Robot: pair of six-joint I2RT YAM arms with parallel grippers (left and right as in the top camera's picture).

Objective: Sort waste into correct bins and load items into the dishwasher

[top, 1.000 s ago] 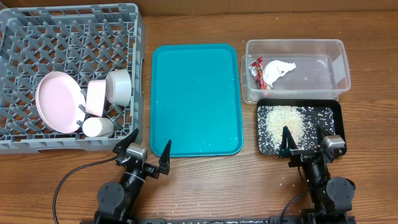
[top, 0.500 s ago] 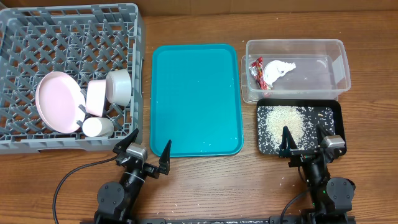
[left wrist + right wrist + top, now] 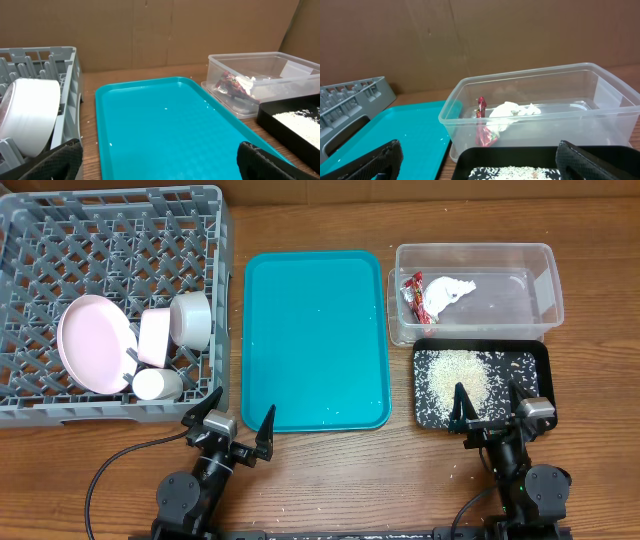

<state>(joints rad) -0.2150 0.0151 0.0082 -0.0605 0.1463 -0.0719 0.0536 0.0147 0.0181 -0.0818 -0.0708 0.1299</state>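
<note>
The red-and-white wrapper (image 3: 413, 295) and the crumpled napkin (image 3: 448, 292) lie in the clear tub (image 3: 545, 280), which also shows in the right wrist view (image 3: 600, 117). The rice grains (image 3: 455, 380) lie in the black tray (image 3: 537, 360). The pink-backed plate (image 3: 95, 342), pinkish bowl (image 3: 156, 337), grey-white bowl (image 3: 190, 319) and white cup (image 3: 157, 384) stand in the grey dish rack (image 3: 60, 240). My left gripper (image 3: 229, 434) is open and empty at the teal tray's near left corner. My right gripper (image 3: 492, 414) is open and empty at the black tray's near edge.
The teal serving tray (image 3: 315, 340) lies between the rack and the bins, with a few grains on it. Loose grains dot the wooden table near its front edge. A cardboard wall stands behind the table.
</note>
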